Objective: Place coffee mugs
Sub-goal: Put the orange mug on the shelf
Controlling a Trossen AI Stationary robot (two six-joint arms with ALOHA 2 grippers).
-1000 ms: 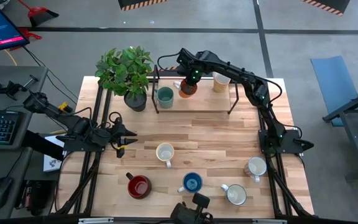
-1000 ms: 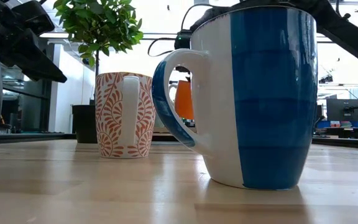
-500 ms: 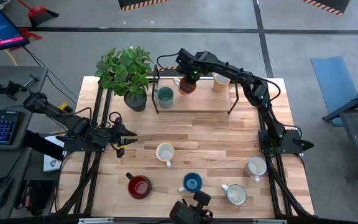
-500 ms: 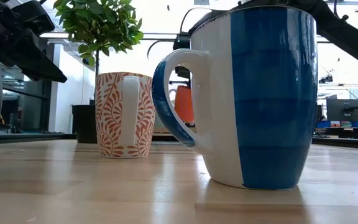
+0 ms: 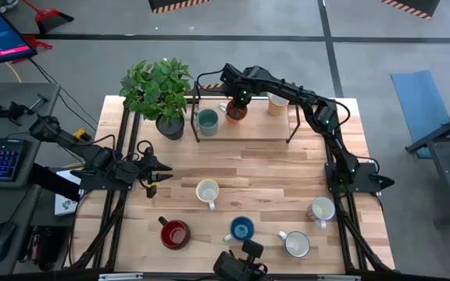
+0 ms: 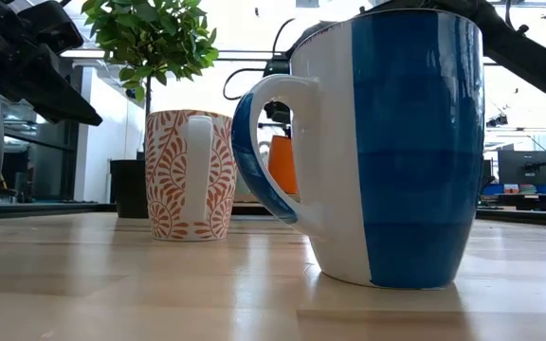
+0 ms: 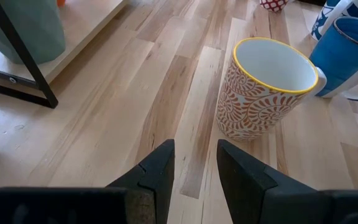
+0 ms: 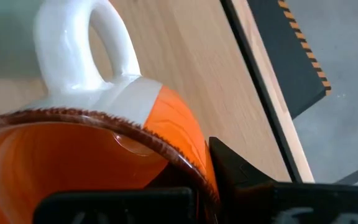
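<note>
The orange mug (image 5: 237, 112) with a white handle is in my right gripper (image 5: 238, 101), which is shut on it over the rack's wooden shelf (image 5: 248, 129) at the table's far edge. In the low view the orange mug (image 6: 282, 163) shows behind the blue mug (image 6: 396, 142). A teal mug (image 5: 207, 119) and a cream mug (image 5: 277, 103) stand on the shelf. The patterned mug (image 5: 207, 191), red mug (image 5: 174, 232), blue mug (image 5: 241, 229) and two white mugs (image 5: 297, 244) (image 5: 321, 209) stand on the table. My left gripper (image 5: 158, 173) is open, low at the table's left. My right gripper holds the orange mug by its rim (image 8: 166, 146), on the side away from the white handle (image 8: 86, 56). One finger (image 8: 235, 171) lies against the outer wall; the other is inside the mug. The fingers come from above. I cannot tell whether its base touches the shelf.
A potted plant (image 5: 158, 90) stands at the shelf's left end, beside the teal mug. The rack's black legs (image 7: 17, 56) rise from the table. My left fingers (image 7: 160, 171) point at bare wood beside the patterned mug (image 7: 263, 87). The table's middle holds the patterned mug.
My right gripper has gone down toward the shelf with the orange mug, which sits lower in the low view than a second ago. The left arm has kept still.
</note>
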